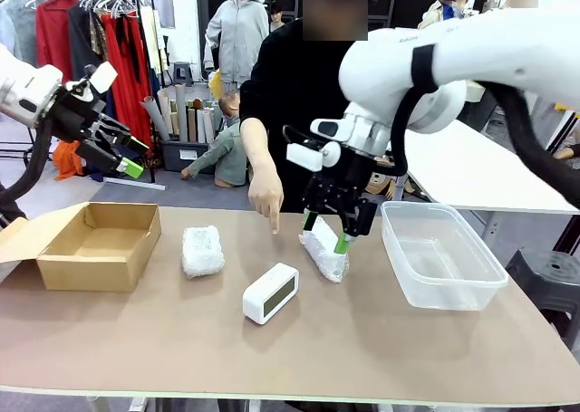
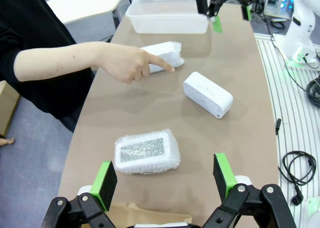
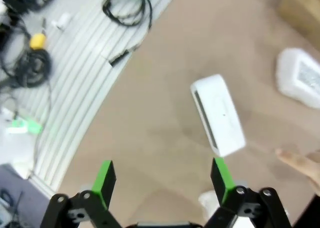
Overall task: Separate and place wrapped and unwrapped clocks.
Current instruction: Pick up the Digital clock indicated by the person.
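Nothing is sorted yet, as far as I can judge. At the left the box [image 1: 91, 260] looks empty, though its near wall hides part of its floor. The left gripper [image 1: 135, 156] hangs above it, spread and empty. All three clocks lie on the desk [image 1: 362, 340]: a wrapped clock [image 1: 202, 251] just right of the box, then the bare clock [image 1: 270, 292], then a second wrapped clock [image 1: 324, 252]. A person's hand [image 1: 266, 197] points down between the last two. The right gripper [image 1: 326, 233] is spread over that second bundle; I cannot tell if it touches. The tub [image 1: 453, 290] at the right is empty. The right wrist view is blurred, and the wrap mostly hides what is inside.
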### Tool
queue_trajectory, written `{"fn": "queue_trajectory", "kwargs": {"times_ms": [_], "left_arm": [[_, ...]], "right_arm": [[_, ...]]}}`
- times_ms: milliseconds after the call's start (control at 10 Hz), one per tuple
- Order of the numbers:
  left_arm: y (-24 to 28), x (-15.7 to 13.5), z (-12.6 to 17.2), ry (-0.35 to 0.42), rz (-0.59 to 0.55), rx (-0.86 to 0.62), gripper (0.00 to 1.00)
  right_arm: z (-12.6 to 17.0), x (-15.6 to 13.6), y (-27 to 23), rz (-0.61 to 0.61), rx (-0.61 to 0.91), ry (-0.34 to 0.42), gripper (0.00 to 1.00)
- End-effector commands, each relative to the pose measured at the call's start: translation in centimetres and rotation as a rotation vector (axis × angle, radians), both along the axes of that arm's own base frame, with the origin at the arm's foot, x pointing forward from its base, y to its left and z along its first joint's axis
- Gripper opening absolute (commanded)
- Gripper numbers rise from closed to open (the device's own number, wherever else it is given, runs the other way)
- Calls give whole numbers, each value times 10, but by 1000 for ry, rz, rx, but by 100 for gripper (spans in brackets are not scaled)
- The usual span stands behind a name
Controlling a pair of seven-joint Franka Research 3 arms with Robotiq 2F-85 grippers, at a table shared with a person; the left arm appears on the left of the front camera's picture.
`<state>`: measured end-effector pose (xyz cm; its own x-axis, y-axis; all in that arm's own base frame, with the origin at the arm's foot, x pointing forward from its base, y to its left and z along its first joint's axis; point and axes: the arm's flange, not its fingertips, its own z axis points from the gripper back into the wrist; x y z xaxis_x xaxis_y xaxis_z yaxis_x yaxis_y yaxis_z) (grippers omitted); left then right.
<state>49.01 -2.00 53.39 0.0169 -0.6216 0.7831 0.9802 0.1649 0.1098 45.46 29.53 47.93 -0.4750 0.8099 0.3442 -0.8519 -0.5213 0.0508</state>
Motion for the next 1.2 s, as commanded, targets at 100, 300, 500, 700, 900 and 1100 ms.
{"fn": "queue_trajectory", "kwargs": {"times_ms": [100,300,500,700,900,1100], "left_arm": [[0,0,1,2,2,-10,100],[0,0,1,2,2,-10,100],[0,0,1,2,2,-10,100],[0,0,1,2,2,-10,100],[0,0,1,2,2,-10,100],[0,0,1,2,2,-10,100]], "right_arm": [[-19,-1,16,34,-41,-273,100],[-35,-1,30,120,-42,-305,100],[-44,3,41,154,-49,-279,100],[-32,-1,35,107,-39,-283,100],[-32,-1,35,107,-39,-283,100],[-35,1,37,117,-40,-283,100]]}}
